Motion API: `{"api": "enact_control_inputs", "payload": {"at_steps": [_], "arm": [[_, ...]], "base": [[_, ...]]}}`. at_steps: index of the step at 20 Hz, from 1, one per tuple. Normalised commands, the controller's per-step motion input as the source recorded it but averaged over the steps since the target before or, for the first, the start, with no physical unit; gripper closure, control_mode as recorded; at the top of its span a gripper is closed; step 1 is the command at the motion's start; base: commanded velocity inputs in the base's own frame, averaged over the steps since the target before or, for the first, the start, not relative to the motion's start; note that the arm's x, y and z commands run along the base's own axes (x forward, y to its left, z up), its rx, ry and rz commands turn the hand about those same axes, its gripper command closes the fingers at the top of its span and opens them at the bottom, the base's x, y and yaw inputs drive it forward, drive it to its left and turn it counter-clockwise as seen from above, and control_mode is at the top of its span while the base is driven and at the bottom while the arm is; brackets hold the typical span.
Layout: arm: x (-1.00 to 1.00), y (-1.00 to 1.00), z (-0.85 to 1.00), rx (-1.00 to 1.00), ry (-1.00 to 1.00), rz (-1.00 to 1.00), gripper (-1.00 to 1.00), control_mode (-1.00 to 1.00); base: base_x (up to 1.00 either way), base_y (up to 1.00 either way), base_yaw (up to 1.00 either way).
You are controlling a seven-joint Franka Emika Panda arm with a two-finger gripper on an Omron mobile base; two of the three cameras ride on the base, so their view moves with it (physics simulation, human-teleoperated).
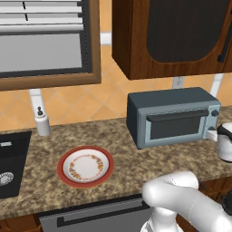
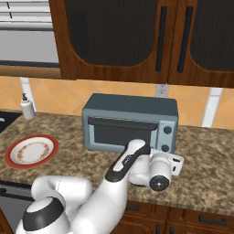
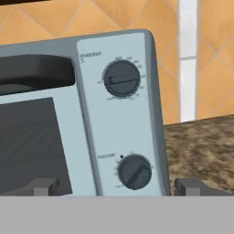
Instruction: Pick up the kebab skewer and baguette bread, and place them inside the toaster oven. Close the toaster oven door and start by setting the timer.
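We see the toaster oven point(image 1: 172, 117) at the right centre of the left base frame, standing on the speckled granite counter point(image 1: 122, 158) against the orange tiled wall, its door point(image 1: 176, 126) shut upright with the dark bar handle point(image 1: 177, 115) along its top edge. In the right base frame the same oven sits at the centre, under the dark wooden cabinets point(image 2: 137, 41), and our white arm rises from the lower left toward it, the hand just in front of the oven's lower right corner. In the hand frame the gripper point(image 3: 121, 186) has its jaws spread wide apart, one dark fingertip at the lower left and the other at the lower right, with nothing between them. Between those tips, at the lower centre, stands the lower knob point(image 3: 134, 171) of the oven's control panel; the upper knob point(image 3: 121, 78) is at the upper centre, and the dark glass window takes the left side. A red-rimmed plate point(image 1: 85, 166) lies on the counter at the lower left of the left base frame, well apart from the oven, with a white soap bottle point(image 1: 42, 121) behind it near the black sink point(image 1: 13, 158) at the left edge. We cannot make out the skewer or the bread.
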Motion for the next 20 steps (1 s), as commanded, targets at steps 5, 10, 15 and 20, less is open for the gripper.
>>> {"api": "enact_control_inputs", "payload": {"at_steps": [5, 10, 15, 20], "arm": [[0.18, -0.16, -0.24, 0.01, 0.00, 0.00, -1.00, -1.00], [0.23, -0.03, -0.15, 0.00, 0.00, 0.00, -1.00, -1.00], [0.29, 0.00, -0.08, 0.01, 0.00, 0.00, -1.00, -1.00], [0.25, 0.00, -0.05, 0.01, 0.00, 0.00, -1.00, -1.00]], "base": [[0.00, 0.00, 0.00], [0.00, 0.00, 0.00], [0.00, 0.00, 0.00], [0.00, 0.00, 0.00]]}}
